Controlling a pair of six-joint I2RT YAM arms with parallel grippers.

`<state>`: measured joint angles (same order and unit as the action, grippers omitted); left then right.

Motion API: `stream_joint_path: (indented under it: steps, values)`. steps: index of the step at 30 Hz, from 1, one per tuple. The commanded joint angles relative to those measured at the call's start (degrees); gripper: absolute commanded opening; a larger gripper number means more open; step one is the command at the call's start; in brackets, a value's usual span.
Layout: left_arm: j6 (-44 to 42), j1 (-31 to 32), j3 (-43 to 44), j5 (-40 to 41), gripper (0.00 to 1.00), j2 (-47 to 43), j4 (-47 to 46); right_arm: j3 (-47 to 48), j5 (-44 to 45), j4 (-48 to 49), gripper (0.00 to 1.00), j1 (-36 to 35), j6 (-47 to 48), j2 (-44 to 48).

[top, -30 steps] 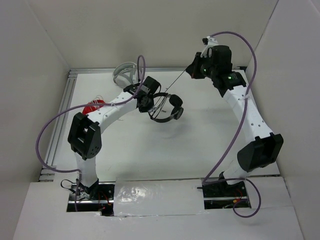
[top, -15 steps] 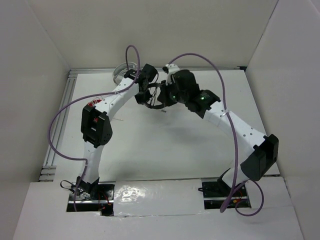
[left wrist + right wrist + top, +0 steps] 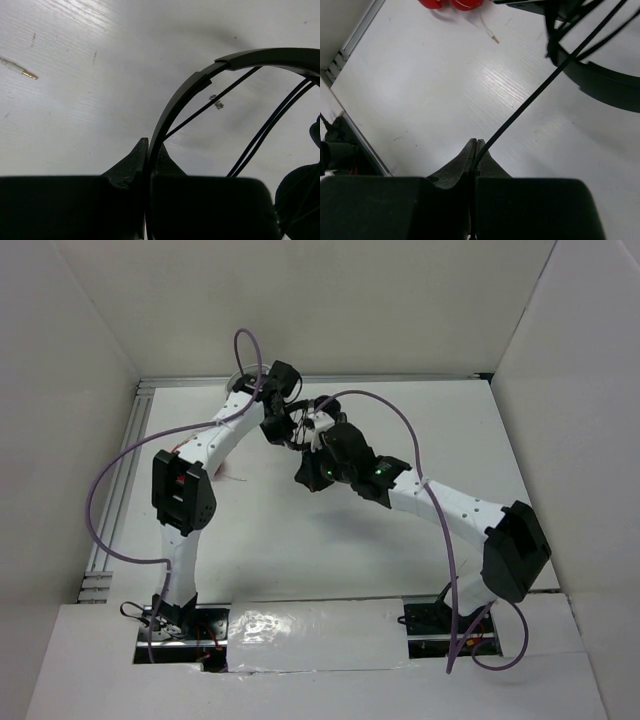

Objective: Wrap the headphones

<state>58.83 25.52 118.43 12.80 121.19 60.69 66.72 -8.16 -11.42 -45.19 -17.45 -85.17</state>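
The black headphones hang in my left gripper near the back middle of the table. In the left wrist view the left gripper is shut on the thin black headband, and several strands of the cord cross the arc. An earcup shows at the lower right. My right gripper sits just in front of the headphones. In the right wrist view it is shut on the cord, which runs taut up to the headband.
A red object lies left of the headphones, with a thin pale wire ending in a gold plug beside it; the plug also shows in the left wrist view. White walls enclose the table on three sides.
My right gripper has swung from the back right across to the left and down in front of the headphones, pulling the cord along. My left gripper has moved the headphones back and left.
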Motion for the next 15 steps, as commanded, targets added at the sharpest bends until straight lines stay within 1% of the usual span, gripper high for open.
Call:
stream_joint_path:
  steps: [1, 4, 6, 7, 8, 10, 13, 15]
  values:
    - [3.2, -1.0, -0.7, -1.4, 0.00, -6.0, -7.0, -1.1, -0.9, 13.9, 0.00, -3.5, 0.1, -0.9]
    - [2.7, -0.9, -4.6, -3.7, 0.00, -9.1, -10.5, -3.6, 2.7, 19.5, 0.02, -3.6, 0.5, -2.3]
    - [1.6, -1.0, -6.8, -5.4, 0.00, -11.5, -13.6, -6.8, 4.6, 24.7, 0.03, -3.6, 0.8, -2.4]
    - [1.0, -0.9, -8.7, -5.9, 0.00, -12.3, -14.3, -9.3, 7.3, 26.6, 0.03, -3.6, 0.8, -2.1]
    - [0.6, -1.1, -9.7, -7.4, 0.00, -13.9, -15.3, -10.7, 8.0, 28.6, 0.06, -3.6, 0.9, -1.8]
    - [-1.0, -1.6, -13.0, -10.4, 0.00, -15.7, -18.9, -14.7, 12.2, 34.0, 0.08, -3.6, 0.7, -1.7]
    - [-2.6, -2.2, -16.8, -12.3, 0.00, -19.1, -22.9, -20.2, 15.6, 41.3, 0.09, -3.5, -0.4, -0.9]
    - [-4.0, -2.5, -19.2, -14.6, 0.00, -21.3, -24.2, -24.3, 16.6, 46.8, 0.06, -3.2, -1.0, 0.1]
